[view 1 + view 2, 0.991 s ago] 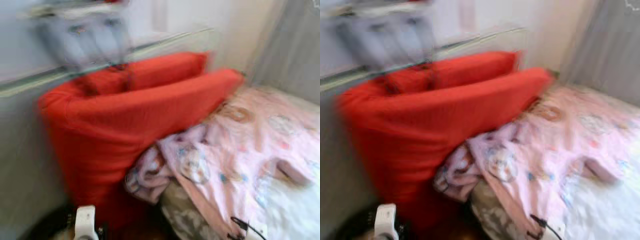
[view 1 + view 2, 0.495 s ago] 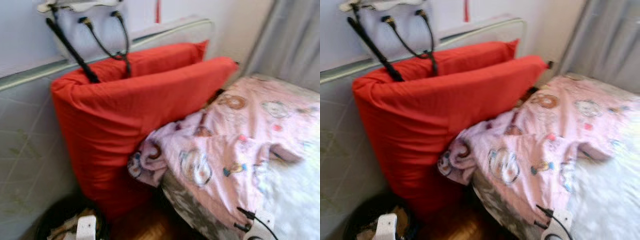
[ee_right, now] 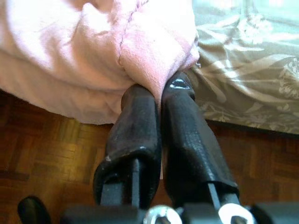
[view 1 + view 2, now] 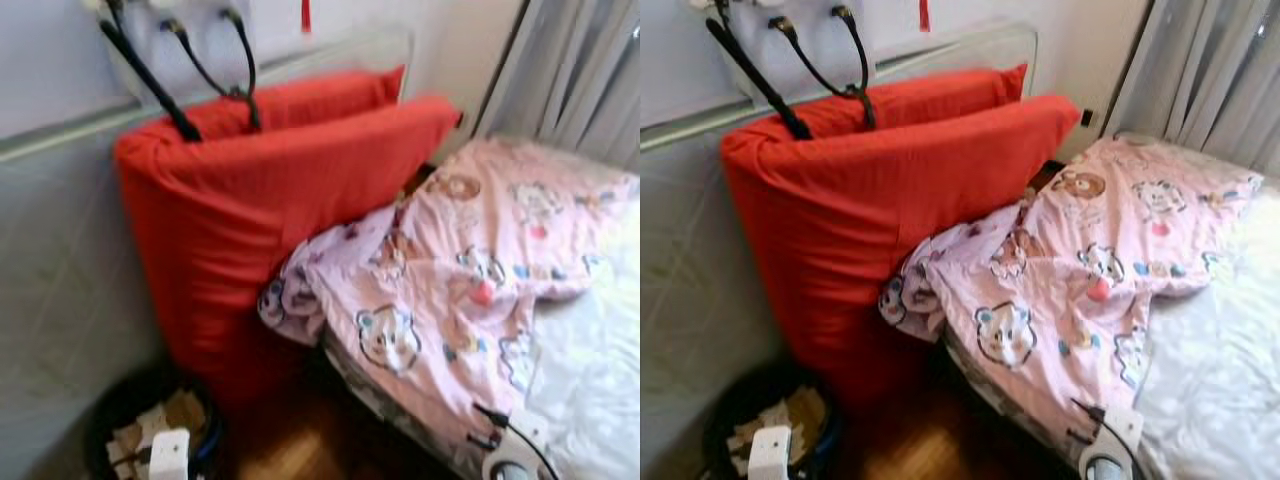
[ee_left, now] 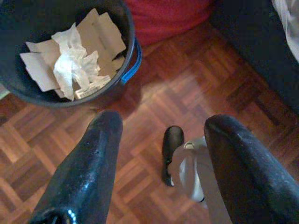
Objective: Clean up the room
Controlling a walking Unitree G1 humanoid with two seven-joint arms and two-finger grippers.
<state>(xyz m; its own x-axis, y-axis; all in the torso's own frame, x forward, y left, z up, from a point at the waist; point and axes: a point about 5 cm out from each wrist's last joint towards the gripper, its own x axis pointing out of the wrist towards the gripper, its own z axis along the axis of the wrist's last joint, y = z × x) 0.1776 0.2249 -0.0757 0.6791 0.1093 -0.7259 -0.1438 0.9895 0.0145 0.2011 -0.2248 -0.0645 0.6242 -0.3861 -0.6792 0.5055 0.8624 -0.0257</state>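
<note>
head eyes downward; wrist cameras near floor [image 5: 154,107].

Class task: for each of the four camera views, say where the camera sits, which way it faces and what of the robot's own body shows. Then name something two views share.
Left eye view: on the head, facing forward and down at the red cushions and pink blanket.
Right eye view: same scene beside it; right arm at the bottom edge.
Left wrist view: looks down past the open left gripper at the bin on parquet.
Right wrist view: right gripper pinching the blanket.
Shared: the bin, in eye and left wrist views.

Red cushions [image 4: 890,190] — pink cartoon-bear blanket [image 4: 1090,270], grey leaf-print sheet [image 3: 247,88], dark bin [image 5: 119,28].
</note>
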